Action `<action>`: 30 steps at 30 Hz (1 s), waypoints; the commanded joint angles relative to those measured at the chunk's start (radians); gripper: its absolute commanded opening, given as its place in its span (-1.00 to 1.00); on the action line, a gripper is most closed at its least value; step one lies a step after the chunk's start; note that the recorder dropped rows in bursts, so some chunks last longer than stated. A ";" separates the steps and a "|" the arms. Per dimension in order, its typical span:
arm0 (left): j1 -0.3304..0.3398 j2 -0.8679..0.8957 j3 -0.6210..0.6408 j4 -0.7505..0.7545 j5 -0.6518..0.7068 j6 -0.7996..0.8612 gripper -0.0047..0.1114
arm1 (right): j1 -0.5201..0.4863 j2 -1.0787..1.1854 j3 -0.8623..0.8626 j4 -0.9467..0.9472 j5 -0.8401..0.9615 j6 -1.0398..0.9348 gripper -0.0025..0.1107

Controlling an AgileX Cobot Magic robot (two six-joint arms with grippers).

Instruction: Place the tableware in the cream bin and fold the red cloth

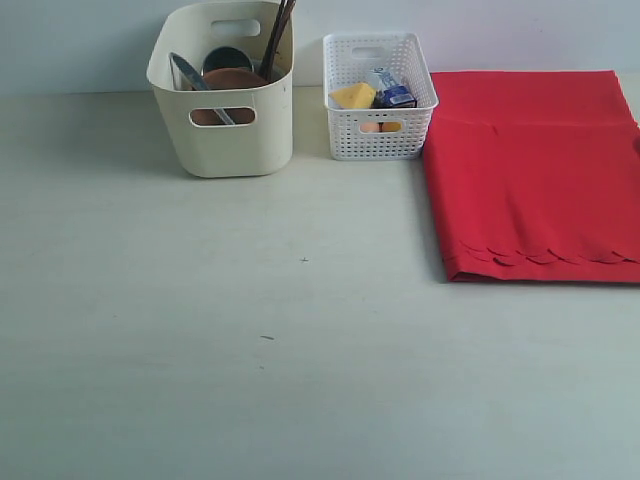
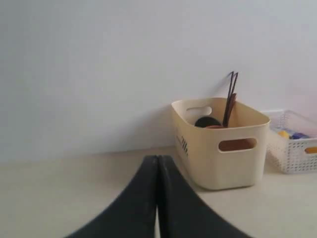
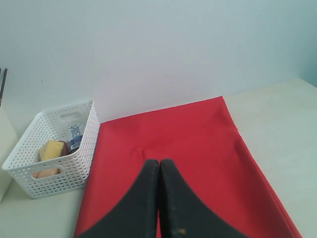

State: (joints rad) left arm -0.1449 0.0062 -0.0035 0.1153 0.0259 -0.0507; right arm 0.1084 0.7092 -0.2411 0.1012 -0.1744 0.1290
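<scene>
The cream bin (image 1: 225, 140) stands at the back left of the table (image 1: 250, 350) and contains the round brown plate (image 1: 235, 78), the silver table knife (image 1: 190, 75) and the dark chopsticks (image 1: 278, 35), which lean on its rim. The red cloth (image 1: 530, 170) lies flat just beside the white lattice basket (image 1: 378, 135), with its scalloped edge on top. The left gripper (image 2: 157, 158) and the right gripper (image 3: 159, 162) each have their fingers pressed together, gripping nothing.

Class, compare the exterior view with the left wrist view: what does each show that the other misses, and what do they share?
Only the exterior view shows the red cloth, flat on the table right of the white lattice basket, and the silver table knife in the cream bin. Only the left wrist view shows the left gripper, shut. Both show the cream bin holding dark chopsticks, with the basket beside it.
</scene>
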 commanded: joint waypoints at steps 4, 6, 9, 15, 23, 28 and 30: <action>0.067 -0.006 0.003 -0.160 0.098 0.198 -0.90 | -0.003 -0.005 0.005 -0.004 0.001 0.002 -0.96; 0.067 -0.006 0.003 -0.160 0.115 0.198 -0.90 | -0.003 -0.005 0.005 -0.004 0.001 0.002 -0.96; 0.067 -0.006 0.003 -0.160 0.124 0.198 -0.90 | -0.003 -0.005 0.005 -0.004 0.001 0.002 -0.96; 0.067 -0.006 0.003 -0.160 0.214 0.200 -0.90 | -0.003 -0.005 0.005 -0.004 0.001 0.002 -0.96; 0.067 -0.006 0.003 -0.158 0.239 0.127 -0.90 | -0.003 -0.005 0.005 -0.004 0.001 0.002 -0.96; 0.067 -0.006 0.003 -0.158 0.240 0.116 -0.90 | -0.003 -0.005 0.005 -0.004 0.001 0.002 -0.96; 0.065 -0.006 0.003 -0.158 0.240 0.118 -0.90 | -0.003 -0.005 0.005 -0.004 0.001 0.002 -0.96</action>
State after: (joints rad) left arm -0.0808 0.0062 0.0005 -0.0327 0.2626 0.0772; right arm 0.1084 0.7092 -0.2411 0.1012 -0.1720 0.1290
